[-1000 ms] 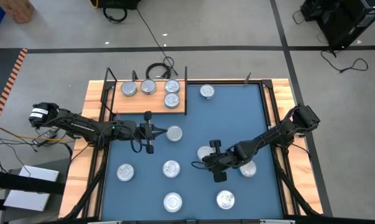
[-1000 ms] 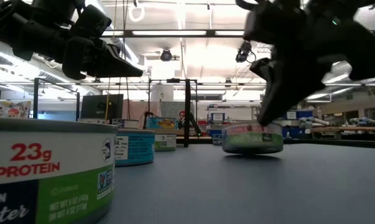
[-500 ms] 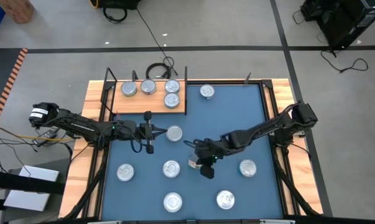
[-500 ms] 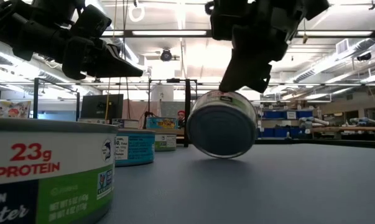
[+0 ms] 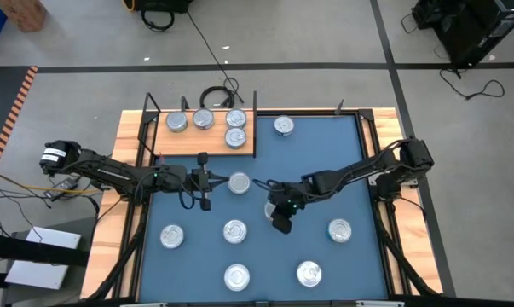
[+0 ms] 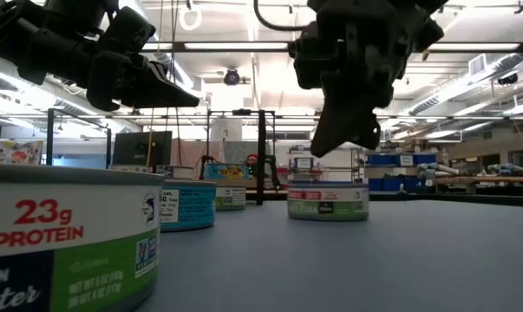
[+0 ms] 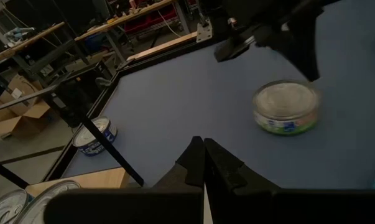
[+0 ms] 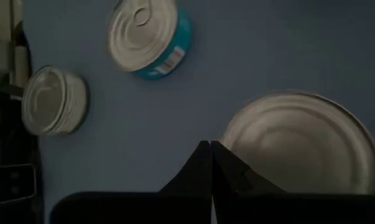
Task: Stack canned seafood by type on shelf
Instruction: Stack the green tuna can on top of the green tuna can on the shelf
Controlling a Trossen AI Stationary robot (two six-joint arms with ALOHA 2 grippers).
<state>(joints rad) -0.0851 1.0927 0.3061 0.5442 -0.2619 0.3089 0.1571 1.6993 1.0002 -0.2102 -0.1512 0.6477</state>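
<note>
Right gripper (image 5: 278, 207) hangs just right of the high view's centre, its fingers (image 8: 206, 163) pressed together on nothing, directly over a green-labelled tin (image 6: 328, 198) that sits flat on the blue mat (image 5: 325, 162); the wrist view shows the closed tips at that tin's rim, though whether they touch it I cannot tell; shut tips suit nudging a tin, not lifting it, so my guess is they are about to open. Left gripper (image 5: 203, 181), left of centre, is likewise clamped shut and empty, pointing toward another tin (image 5: 239, 182) just beside it. Four tins already sit on the shelf (image 5: 167, 143) at upper left, one lies near the mat's top edge, and several more are scattered across the lower part of the mat, well apart, still unsorted.
</note>
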